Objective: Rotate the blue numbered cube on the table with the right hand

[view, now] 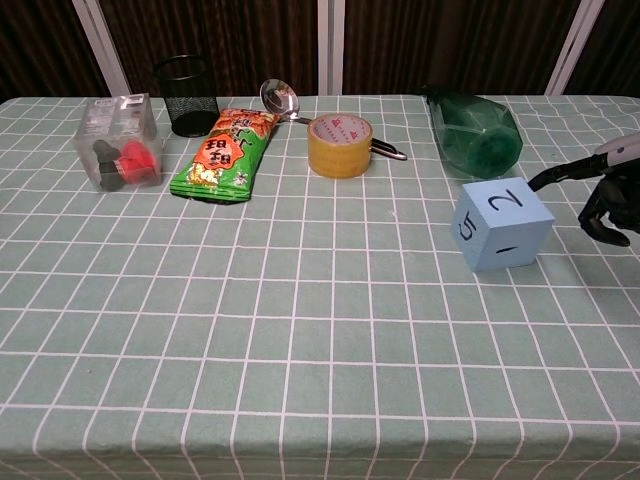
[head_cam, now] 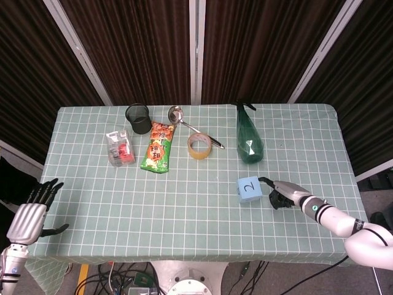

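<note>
Now right hand (head_cam: 284,194) mostly closed, holding nothing, one finger reaching blue numbered cube (head_cam: 249,188) just to its left. Advice: settle fingers on opposite faces, twist slowly, keep cube flat on worktop (head_cam: 184,209).

The right hand (head_cam: 281,193) lies low over the surface, one finger stretched forward and the others curled under, holding nothing. The left hand (head_cam: 27,216) hangs off the near left edge, fingers spread.

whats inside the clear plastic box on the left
Through the clear plastic box a red item and a dark one show; what they are cannot be told, and its far side is hidden.
</note>
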`<action>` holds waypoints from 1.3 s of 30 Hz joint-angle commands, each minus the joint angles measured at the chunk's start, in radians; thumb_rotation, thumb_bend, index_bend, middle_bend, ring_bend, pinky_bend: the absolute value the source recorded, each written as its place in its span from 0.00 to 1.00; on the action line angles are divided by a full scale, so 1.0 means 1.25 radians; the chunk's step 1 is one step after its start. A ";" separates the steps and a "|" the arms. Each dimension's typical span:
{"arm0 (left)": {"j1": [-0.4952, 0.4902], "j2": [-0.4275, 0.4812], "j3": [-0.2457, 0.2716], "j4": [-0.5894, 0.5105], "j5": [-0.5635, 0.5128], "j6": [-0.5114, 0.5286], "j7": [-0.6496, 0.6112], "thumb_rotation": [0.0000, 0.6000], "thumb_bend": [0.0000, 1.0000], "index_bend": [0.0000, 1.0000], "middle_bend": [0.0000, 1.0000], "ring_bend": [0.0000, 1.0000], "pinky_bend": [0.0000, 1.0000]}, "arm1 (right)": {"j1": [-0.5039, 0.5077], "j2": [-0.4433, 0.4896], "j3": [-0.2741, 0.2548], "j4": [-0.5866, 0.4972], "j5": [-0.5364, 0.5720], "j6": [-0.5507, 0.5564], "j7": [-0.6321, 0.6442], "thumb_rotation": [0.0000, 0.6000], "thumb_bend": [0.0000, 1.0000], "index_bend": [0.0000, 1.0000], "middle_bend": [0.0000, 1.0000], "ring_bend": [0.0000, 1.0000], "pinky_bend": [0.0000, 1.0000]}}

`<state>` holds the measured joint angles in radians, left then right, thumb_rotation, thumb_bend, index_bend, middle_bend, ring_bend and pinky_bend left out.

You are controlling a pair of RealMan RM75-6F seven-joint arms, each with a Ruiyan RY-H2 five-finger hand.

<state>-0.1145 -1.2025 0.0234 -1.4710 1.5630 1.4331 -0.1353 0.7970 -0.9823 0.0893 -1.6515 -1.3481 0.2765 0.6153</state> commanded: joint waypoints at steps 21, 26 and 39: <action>0.011 0.005 -0.002 0.025 -0.005 0.015 -0.040 0.99 0.00 0.05 0.00 0.00 0.00 | 0.199 -0.015 -0.001 -0.039 0.193 -0.102 -0.142 1.00 1.00 0.02 0.96 0.86 0.76; 0.013 0.004 -0.002 0.035 -0.006 0.017 -0.054 0.99 0.00 0.05 0.00 0.00 0.00 | 0.268 -0.012 -0.027 -0.038 0.250 -0.121 -0.160 1.00 1.00 0.03 0.96 0.86 0.76; 0.016 0.002 -0.003 0.052 -0.009 0.020 -0.077 0.99 0.00 0.05 0.00 0.00 0.00 | 0.426 -0.033 -0.123 -0.029 0.350 -0.136 -0.182 1.00 1.00 0.04 0.96 0.86 0.76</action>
<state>-0.0944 -1.2001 0.0194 -1.4055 1.5525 1.4577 -0.2314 1.3140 -1.0168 -0.0499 -1.6885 -0.9237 0.1055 0.3933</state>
